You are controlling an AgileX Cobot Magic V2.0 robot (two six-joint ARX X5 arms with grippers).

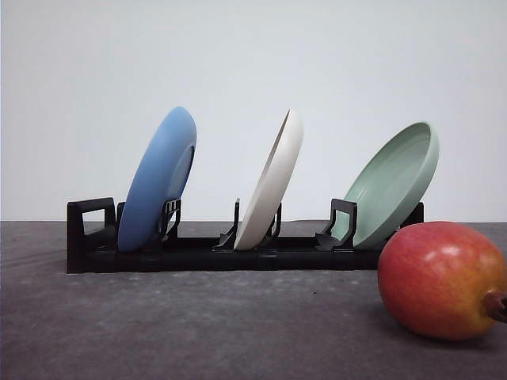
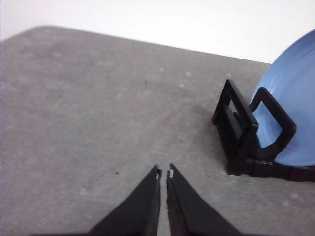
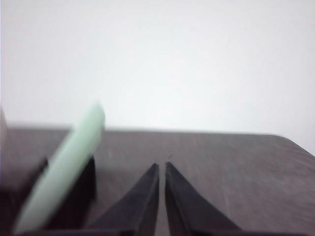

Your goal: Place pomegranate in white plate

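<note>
With both the left gripper (image 2: 164, 173) and right gripper (image 3: 162, 165) hanging closed and empty, the pomegranate (image 1: 440, 280) is lying on the table (image 1: 198, 324) near the green plate (image 1: 394, 184), likely firm, heavy, smooth and roll-prone, so gripping across its middle seems best.

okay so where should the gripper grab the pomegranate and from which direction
Grip the pomegranate across its round red middle, coming down from above. It lies on its side on the table, crown nub pointing right, so probably close the fingers front-to-back, clear of the nub.
</note>
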